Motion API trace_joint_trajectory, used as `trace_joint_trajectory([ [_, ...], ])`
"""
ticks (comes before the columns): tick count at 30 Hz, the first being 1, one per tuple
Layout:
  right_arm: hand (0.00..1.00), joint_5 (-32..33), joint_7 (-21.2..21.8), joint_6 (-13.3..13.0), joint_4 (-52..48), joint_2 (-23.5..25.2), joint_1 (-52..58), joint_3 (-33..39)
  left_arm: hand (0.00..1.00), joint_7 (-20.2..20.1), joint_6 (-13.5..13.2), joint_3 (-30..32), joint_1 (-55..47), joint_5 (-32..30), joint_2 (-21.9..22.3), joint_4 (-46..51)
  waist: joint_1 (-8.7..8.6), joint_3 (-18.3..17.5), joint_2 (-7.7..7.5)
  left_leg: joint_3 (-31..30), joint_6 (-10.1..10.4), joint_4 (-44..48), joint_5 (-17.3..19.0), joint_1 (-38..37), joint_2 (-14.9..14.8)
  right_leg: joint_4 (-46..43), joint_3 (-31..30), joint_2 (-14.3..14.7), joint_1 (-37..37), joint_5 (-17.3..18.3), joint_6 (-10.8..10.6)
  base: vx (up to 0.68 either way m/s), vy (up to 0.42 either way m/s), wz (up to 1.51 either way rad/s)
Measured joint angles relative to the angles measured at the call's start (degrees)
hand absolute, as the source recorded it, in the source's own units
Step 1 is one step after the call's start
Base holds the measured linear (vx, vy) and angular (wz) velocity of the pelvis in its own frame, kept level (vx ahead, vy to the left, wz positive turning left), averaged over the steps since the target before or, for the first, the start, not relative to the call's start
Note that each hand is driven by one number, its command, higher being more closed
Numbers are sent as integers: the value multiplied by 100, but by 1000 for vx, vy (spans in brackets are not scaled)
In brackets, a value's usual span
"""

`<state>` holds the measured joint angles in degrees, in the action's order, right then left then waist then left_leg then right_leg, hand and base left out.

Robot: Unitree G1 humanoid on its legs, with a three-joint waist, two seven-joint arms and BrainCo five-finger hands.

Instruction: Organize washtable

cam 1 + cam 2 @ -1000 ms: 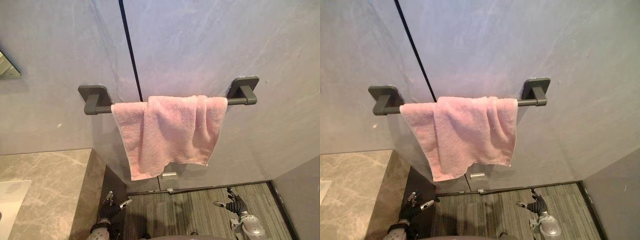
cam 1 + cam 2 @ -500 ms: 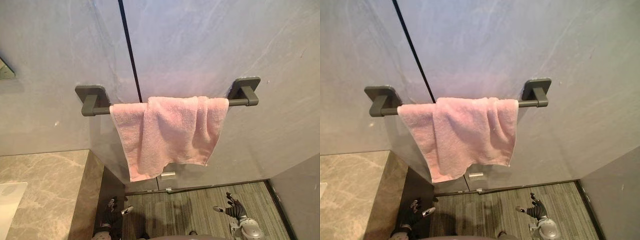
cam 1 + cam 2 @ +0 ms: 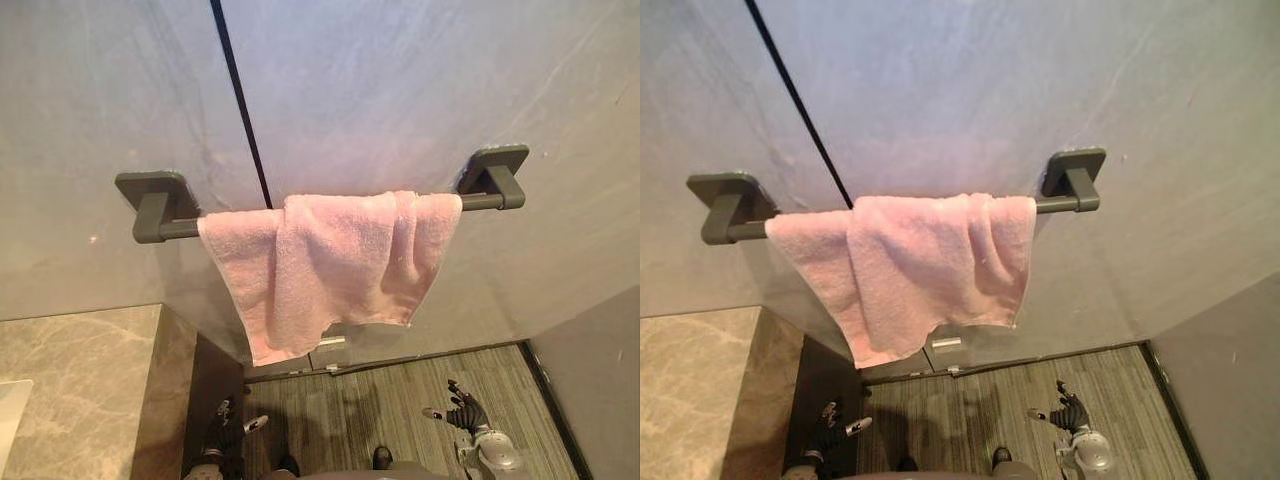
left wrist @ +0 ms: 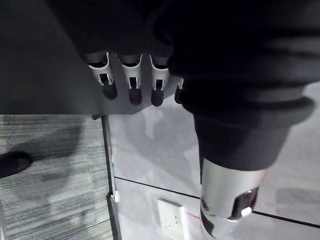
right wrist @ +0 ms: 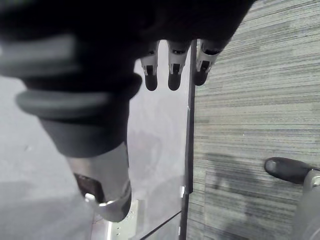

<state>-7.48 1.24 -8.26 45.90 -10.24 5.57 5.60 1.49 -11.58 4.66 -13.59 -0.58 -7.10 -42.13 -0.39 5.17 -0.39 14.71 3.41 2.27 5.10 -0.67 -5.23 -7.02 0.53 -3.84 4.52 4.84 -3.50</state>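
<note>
The beige marble counter (image 3: 80,380) edges in at lower left. Beside it the left robot hand (image 3: 222,430) hangs low over the floor, fingers loose and empty. The pink terry towel (image 3: 330,265) is draped, somewhat bunched, over the dark grey wall rail (image 3: 158,208), so hanging it looks done. The right robot hand (image 3: 465,415) is likewise slack and empty.

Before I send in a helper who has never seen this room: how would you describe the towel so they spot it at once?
On the grey wall, right of the marble counter, a dark grey bar is mounted. The towel hangs draped over that bar, bunched, its left side hanging lower. It is the one pink, soft thing among grey, hard surfaces.
</note>
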Motion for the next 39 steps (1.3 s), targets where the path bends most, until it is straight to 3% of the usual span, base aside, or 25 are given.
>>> trace_joint_trajectory([
  [4, 0, -5, -2, 39, -14, -49, -296, -118, 0, 8, 4, 2, 130, 15, -16, 66, 3, 176, 50, 95, -68, 616, 240, 427, -156, -585, -67, -39, 510, 5, -8, -86, 10, -17],
  [6, 0, -51, 5, 76, -43, -63, -278, -206, 0, 12, -7, 4, 147, 18, -45, 252, -5, 234, 104, 63, -82, 715, 254, 454, -202, -1070, -68, -131, 643, 273, 10, -98, 3, 16],
  [8, 0, -69, 11, 94, -86, -88, -165, -210, 0, 31, -6, 4, 164, 30, -75, 266, -20, 233, 97, -114, -55, 891, 270, 511, -201, -1998, -66, -470, 813, 564, -41, -64, -43, 47],
  [10, 0, -120, 13, 101, -198, -110, -64, -209, 0, 112, -7, 4, 181, 66, -108, 287, -40, 211, 67, -386, 85, 1200, 337, 739, -278, -2539, -345, -771, 888, 599, -36, -77, -185, 58],
  [11, 0, -128, 17, 104, -205, -111, -55, -211, 0, 138, -8, 7, 178, 105, -158, 285, -24, 181, 12, -523, 224, 1350, 354, 910, -303, -2543, -588, -853, 868, 634, -188, -95, -313, 50],
  [12, 0, -129, 20, 105, -204, -112, -67, -215, 0, 176, -5, 8, 181, 117, -239, 276, -20, 100, -144, -653, 350, 1410, 301, 1062, -330, -2383, -736, -860, 801, 912, -594, -86, -410, 49],
  [13, 0, -128, 19, 104, -201, -137, -76, -216, 0, 219, -6, 18, 181, 132, -319, 262, 9, 61, -211, -747, 499, 1344, 197, 1155, -373, -2146, -570, -869, 733, 1225, -683, -86, -533, 38],
  [14, 0, -127, 14, 105, -193, -222, -140, -214, 0, 242, -3, 38, 232, 177, -250, 168, 109, 84, -156, -880, 625, 1194, 25, 1227, -443, -1944, -351, -776, 658, 1478, -535, -101, -522, 65],
  [15, 0, -126, 11, 111, -186, -409, -164, -206, 0, 235, 12, -36, 312, 215, -23, 90, 43, 157, 13, -1171, 663, 881, -340, 1255, -599, -2039, 19, -590, 648, 1457, -458, -98, -395, 81],
  [16, 0, -118, 11, 130, -180, -473, -133, -194, 0, 238, 9, -94, 332, 218, 67, 98, 20, 169, 78, -1303, 643, 709, -551, 1255, -629, -2120, 175, -544, 649, 1477, -421, -135, -340, 118],
  [18, 0, -102, 2, 139, -177, -554, -109, -110, 0, 234, 10, -408, 364, 231, 178, 108, -51, 208, 158, -1265, 374, 178, -1437, 1265, -668, -2224, 668, -500, 653, 1501, -249, -161, -297, 104],
  [20, 0, -92, -26, 130, -182, -593, -143, -66, 0, 232, 9, -483, 371, 245, 197, 127, -48, 236, 159, -1092, 270, -39, -1925, 1343, -685, -2099, 908, -455, 642, 1432, -24, -172, -230, 60],
  [21, 0, -91, -34, 132, -182, -593, -172, -25, 0, 232, 10, -494, 367, 267, 191, 162, -18, 240, 180, -978, 355, 155, -1843, 1425, -667, -1973, 1053, -438, 642, 1339, 179, -170, -181, 38],
  [22, 0, -91, -34, 133, -230, -559, -178, 22, 0, 231, 10, -482, 339, 265, 178, 222, 13, 256, 153, -988, 456, 643, -1438, 1517, -552, -1884, 1139, -473, 627, 1274, 275, -127, -99, 25],
  [23, 0, -90, -35, 133, -266, -506, -183, 39, 0, 230, 9, -465, 333, 264, 178, 227, 26, 271, 129, -988, 407, 970, -1156, 1534, -485, -1860, 1183, -518, 615, 1239, 301, -114, -45, 32],
  [25, 0, -87, -100, 134, -458, -448, -94, 57, 0, 225, 10, -431, 332, 262, 183, 231, -34, 275, 122, -924, 342, 1957, -267, 1470, -231, -1666, 1360, -618, 440, 1098, 258, -87, 25, 41],
  [27, 0, -74, -105, 133, -459, -386, -114, 65, 0, 212, 10, -396, 344, 261, 182, 231, -49, 246, 197, -723, 257, 2100, 204, 1234, -142, -1461, 1483, -605, 363, 938, 158, -56, 126, 36],
  [28, 0, -43, -105, 136, -452, -377, -130, 66, 0, 209, 9, -392, 365, 261, 179, 235, -47, 206, 289, -661, 259, 1944, 185, 1205, -127, -1431, 1510, -581, 356, 905, 123, -66, 139, 37],
  [30, 0, 18, -101, 138, -450, -367, -161, 125, 0, 195, 7, -395, 344, 259, 174, 242, -61, 148, 330, -664, 157, 908, 50, 885, -67, -995, 1563, -470, 356, 660, 18, -58, 83, 24],
  [32, 0, 20, -105, 131, -452, -337, -248, 240, 0, 152, 31, -400, 350, 243, 98, 231, -60, 151, 317, -682, 97, 60, -471, 697, 60, -458, 1686, -450, 195, 289, -5, -83, 123, 25],
  [35, 0, 24, -111, 138, -383, -267, -353, 294, 0, 128, 53, -409, 341, 210, -36, 224, -56, 155, 320, -744, 43, -259, -682, 562, 142, -117, 1738, -411, 35, 47, -24, -70, 86, 11],
  [39, 0, 24, -114, 137, -258, -173, -406, 287, 0, 119, 51, -404, 340, 208, -50, 214, -51, 155, 319, -732, 20, -573, -836, 247, 151, -61, 1670, -373, -120, -4, -21, -67, 17, -7],
])
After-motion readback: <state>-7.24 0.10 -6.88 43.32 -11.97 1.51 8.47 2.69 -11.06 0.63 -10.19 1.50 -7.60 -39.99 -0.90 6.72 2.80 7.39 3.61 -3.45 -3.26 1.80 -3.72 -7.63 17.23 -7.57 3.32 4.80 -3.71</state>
